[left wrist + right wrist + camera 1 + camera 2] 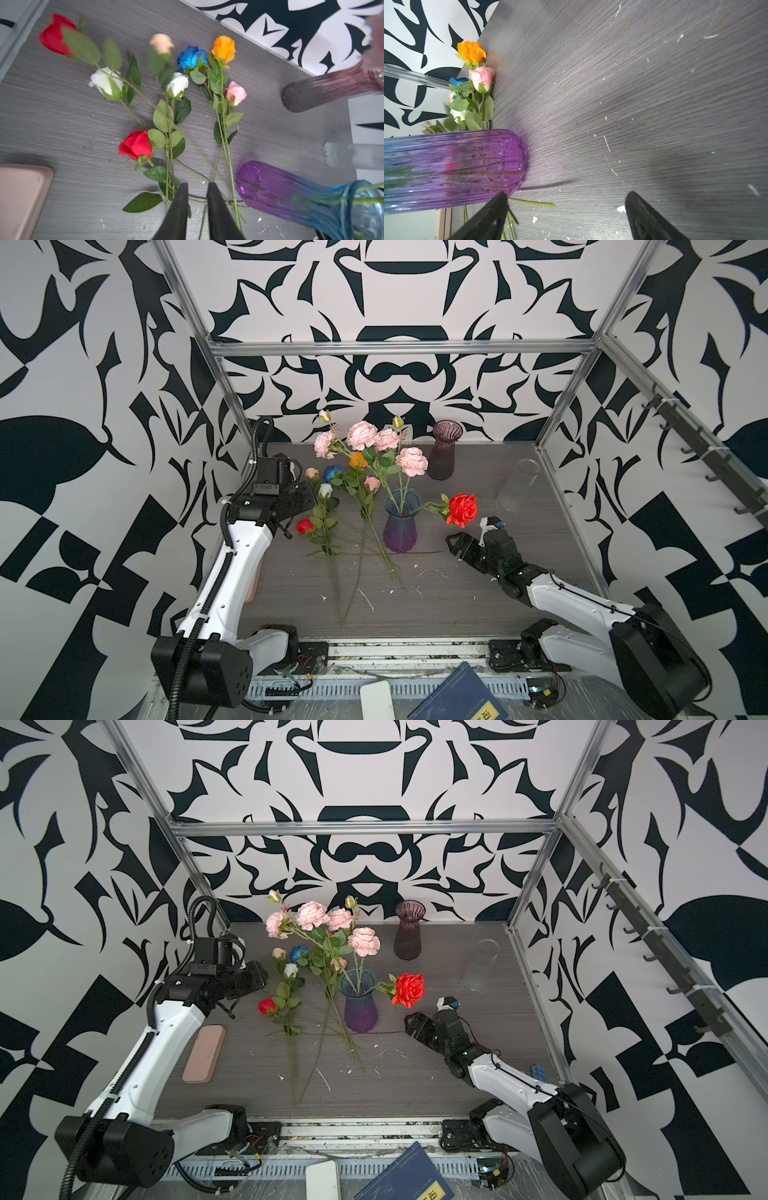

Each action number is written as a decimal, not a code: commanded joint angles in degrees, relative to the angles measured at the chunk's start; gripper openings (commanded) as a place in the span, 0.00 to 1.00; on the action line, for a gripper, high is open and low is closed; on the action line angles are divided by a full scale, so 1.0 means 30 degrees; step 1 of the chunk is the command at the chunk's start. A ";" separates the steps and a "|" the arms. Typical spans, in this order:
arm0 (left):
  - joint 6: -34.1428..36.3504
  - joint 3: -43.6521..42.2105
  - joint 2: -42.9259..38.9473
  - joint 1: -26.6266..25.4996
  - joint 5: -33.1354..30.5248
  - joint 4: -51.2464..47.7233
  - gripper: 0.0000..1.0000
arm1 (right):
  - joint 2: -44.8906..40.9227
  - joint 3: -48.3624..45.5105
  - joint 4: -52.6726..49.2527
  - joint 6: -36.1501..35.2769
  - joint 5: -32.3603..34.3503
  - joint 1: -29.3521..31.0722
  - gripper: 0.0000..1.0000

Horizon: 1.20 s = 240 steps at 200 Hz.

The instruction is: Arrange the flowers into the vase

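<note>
The blue-to-purple glass vase (400, 526) stands mid-table. It holds the pink ruffled spray (361, 435) and a red rose (462, 510) that leans out to the right. Left of the vase, loose flowers lie on the table: a red rose (136, 144), white (178, 83), cream (161, 43), blue (191, 57), orange (224, 48) and pink (235, 95). My left gripper (197, 187) hovers above their crossed stems, jaws a little apart with nothing between them. My right gripper (566, 199) sits low, to the right of the vase's base, open and empty.
A dark purple vase (445, 450) stands at the back and a clear glass vase (517, 485) at the back right. A pink block (204, 1052) lies by the left arm. A blue book (457, 697) lies beyond the front edge. Metal frame posts edge the table.
</note>
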 commanded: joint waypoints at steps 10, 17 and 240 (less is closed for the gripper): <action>-0.1301 -0.2723 0.0146 0.0043 0.1881 -0.0345 0.26 | -0.0352 0.0127 0.0281 -0.0070 0.0121 -0.0020 0.92; -0.1610 -0.3552 0.0119 0.0054 0.2089 -0.0164 0.24 | -0.0410 0.0093 0.0290 -0.0070 0.0136 -0.0031 0.92; -0.4420 -0.3738 0.6682 -0.0552 0.4239 0.3875 0.24 | 0.0247 0.0322 0.0562 -0.0157 -0.0216 -0.0032 0.92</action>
